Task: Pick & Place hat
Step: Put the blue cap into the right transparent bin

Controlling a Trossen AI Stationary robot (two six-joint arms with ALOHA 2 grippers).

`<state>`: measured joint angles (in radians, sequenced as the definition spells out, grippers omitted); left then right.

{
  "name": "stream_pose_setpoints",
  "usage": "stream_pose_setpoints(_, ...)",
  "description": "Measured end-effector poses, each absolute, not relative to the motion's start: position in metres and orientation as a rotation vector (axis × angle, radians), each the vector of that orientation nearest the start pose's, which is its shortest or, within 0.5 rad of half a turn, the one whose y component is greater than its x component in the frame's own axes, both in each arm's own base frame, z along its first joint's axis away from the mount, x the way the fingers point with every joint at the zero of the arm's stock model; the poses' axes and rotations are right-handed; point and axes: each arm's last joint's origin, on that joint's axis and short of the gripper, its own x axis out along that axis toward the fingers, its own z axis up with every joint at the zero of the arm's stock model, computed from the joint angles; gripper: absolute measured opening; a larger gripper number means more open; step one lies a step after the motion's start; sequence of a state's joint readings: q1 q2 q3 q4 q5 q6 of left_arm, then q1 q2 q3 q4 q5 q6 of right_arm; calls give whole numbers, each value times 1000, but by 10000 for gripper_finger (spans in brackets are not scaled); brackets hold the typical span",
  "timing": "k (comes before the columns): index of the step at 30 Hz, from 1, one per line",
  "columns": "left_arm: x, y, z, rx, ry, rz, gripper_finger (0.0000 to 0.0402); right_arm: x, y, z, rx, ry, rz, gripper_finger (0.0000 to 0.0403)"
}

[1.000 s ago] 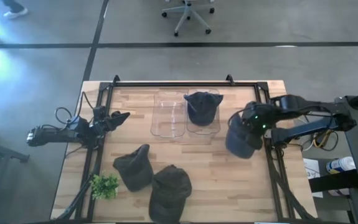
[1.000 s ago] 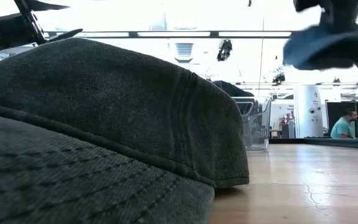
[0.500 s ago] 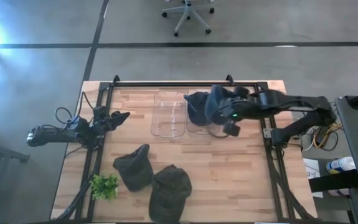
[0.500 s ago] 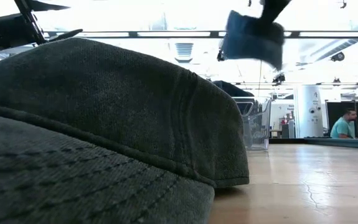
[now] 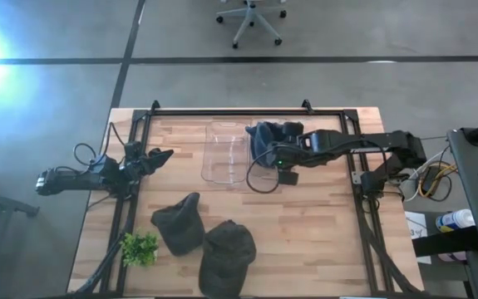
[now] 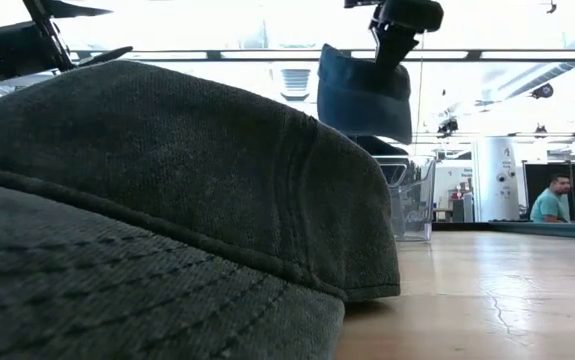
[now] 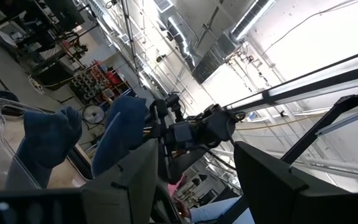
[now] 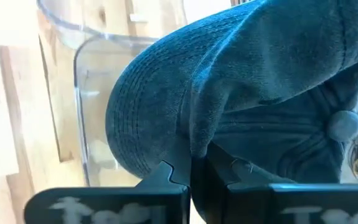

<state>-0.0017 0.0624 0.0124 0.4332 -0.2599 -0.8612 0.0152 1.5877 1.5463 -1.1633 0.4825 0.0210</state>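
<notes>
My right gripper [image 6: 392, 48] is shut on a blue hat [image 6: 364, 95] and hangs it above the right one of two clear bins [image 5: 259, 181] at the table's far middle. A second blue hat [image 5: 262, 137] lies in that bin, under the held one. The left wrist view shows both, the held hat [image 7: 119, 134] and the one in the bin [image 7: 45, 140]. Two dark hats [image 5: 179, 223] [image 5: 226, 253] rest on the near table. My left gripper [image 5: 162, 156] waits open at the left edge. My right gripper pinches a fold of the blue hat's fabric [image 8: 194, 146] between its two fingers, beside the stitched brim [image 8: 144, 115]. It comes from above, from the table's right side. The hat hangs below the fingers by its upper corner [image 6: 395, 68], lifted clear over the bin.
The left clear bin [image 5: 224, 154] stands next to the right one. A small green plant [image 5: 139, 247] sits at the near left corner. A black frame [image 5: 222, 112] runs along the table's edges. One dark hat [image 6: 147, 200] fills the low view's foreground. Bare wood lies to the near right.
My right gripper has carried the blue hat from the table's right edge toward the left and far side, to above the right clear bin. The hat stays hanging in its shut fingers.
</notes>
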Motion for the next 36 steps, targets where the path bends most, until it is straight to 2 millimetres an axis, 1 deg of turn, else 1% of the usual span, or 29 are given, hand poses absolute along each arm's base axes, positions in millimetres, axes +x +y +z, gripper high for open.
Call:
stream_pose_setpoints(6,93,7,203,-894,-467,75,204,305,-11,333,-261,1146,-432,8)
stream_pose_setpoints(9,93,7,203,-894,-466,75,204,308,-11,329,-246,1142,-435,8)
stream_pose_setpoints(12,93,7,203,-889,-465,72,204,314,-12,318,-240,1148,-430,8)
stream_pose_setpoints(18,93,7,203,-882,-461,66,204,325,-18,286,-258,1201,-399,8)
stream_pose_setpoints(22,93,7,203,-881,-460,63,204,324,-26,266,-234,1242,-393,8)
stream_pose_setpoints(28,93,7,203,-881,-460,63,204,319,-32,237,-169,1245,-352,8)
stream_pose_setpoints(32,93,7,203,-881,-460,63,204,317,-35,225,-150,1247,-339,8)
stream_pose_setpoints(36,93,7,203,-881,-460,63,204,317,-38,225,-166,1245,-330,8)
